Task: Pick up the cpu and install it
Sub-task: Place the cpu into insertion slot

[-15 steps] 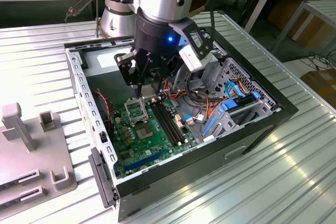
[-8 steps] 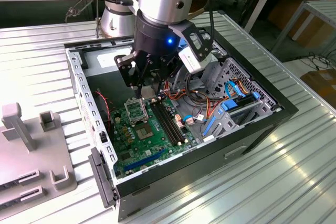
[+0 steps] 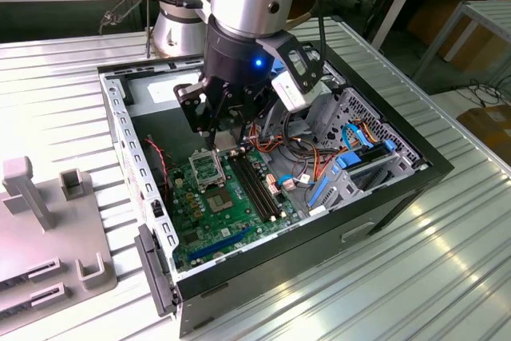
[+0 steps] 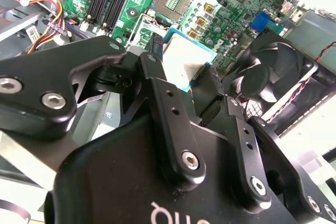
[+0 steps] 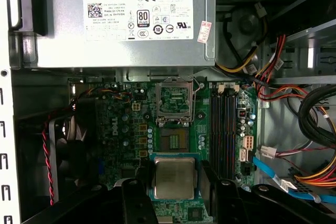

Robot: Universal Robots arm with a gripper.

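The cpu (image 5: 173,178), a small square chip with a silvery metal top, is held flat between my black fingers (image 5: 140,184); the second wrist view shows it too (image 4: 184,59). My gripper (image 3: 227,140) hangs shut on it inside the open computer case, a little above the green circuit board (image 3: 239,233). Below and just ahead of the chip lies the square socket (image 5: 175,140) with its dark centre, and its metal retaining frame (image 5: 175,100) is flipped open toward the power supply. The exterior view shows that socket (image 3: 219,201) under the gripper.
A grey power supply (image 5: 121,19) fills the case's far end. Memory slots (image 5: 223,129) run beside the socket, with bundled cables (image 5: 310,129) and a drive cage (image 3: 359,165) beyond. A black fan (image 4: 273,72) sits on the other side. Grey fixtures (image 3: 48,221) stand outside the case.
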